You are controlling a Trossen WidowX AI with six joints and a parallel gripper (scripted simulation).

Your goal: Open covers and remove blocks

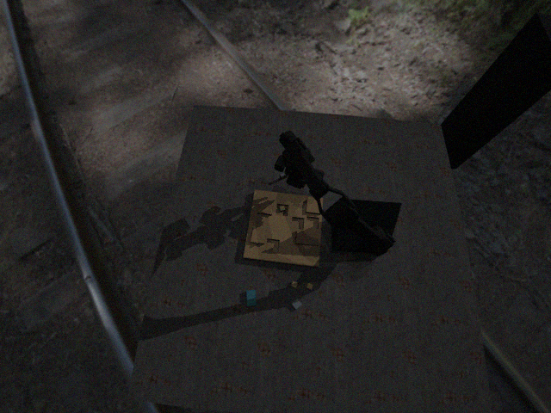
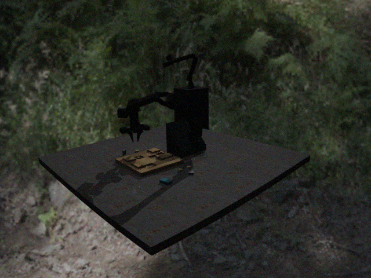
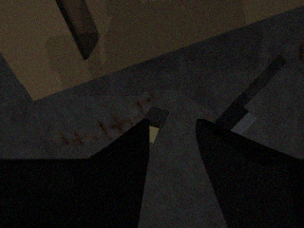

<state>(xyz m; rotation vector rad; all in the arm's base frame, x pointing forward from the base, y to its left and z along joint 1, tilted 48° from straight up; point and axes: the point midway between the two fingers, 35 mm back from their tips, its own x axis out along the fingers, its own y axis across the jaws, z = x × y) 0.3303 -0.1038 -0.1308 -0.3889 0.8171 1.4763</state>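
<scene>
The wooden puzzle board carries raised covers and recesses, too dark to tell which covers are open. A small square well shows on it. My gripper is partly open and empty, above the table just beyond the board. A yellow block stands there, partly hidden behind the left finger in the wrist view. A grey block stands beyond the other finger. A teal block, a pale block and two small yellow blocks rest beside the board.
The dark arm base stands close beside the board. A tall black panel rises behind it. The arm's shadow crosses the table, and the light is dim.
</scene>
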